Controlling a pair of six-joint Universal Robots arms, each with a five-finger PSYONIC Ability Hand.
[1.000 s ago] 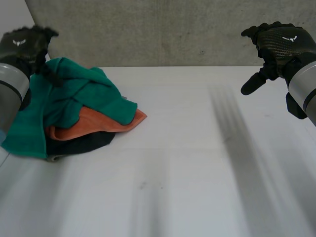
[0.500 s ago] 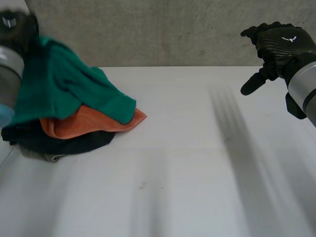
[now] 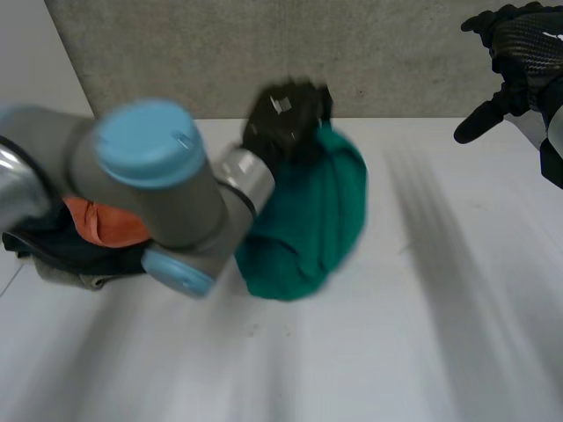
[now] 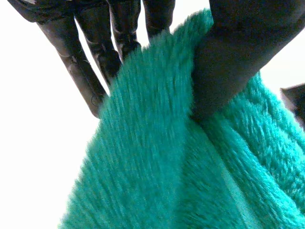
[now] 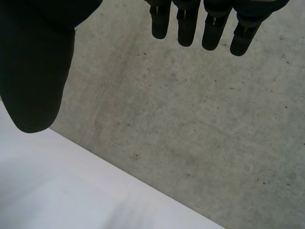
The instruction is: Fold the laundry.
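Observation:
A green towel hangs from my left hand above the middle of the white table. In the left wrist view the thumb presses the green towel against the fingers, so the hand is shut on it. A pile of laundry stays at the left: an orange cloth on a dark cloth. My right hand is raised at the far right with straight fingers and holds nothing.
A grey concrete wall runs behind the table's far edge. My left arm reaches across in front of the laundry pile and hides part of it.
My left hand has closed on the green towel, lifted it off the pile and carried it right toward the table's middle. The right hand has shifted slightly right.

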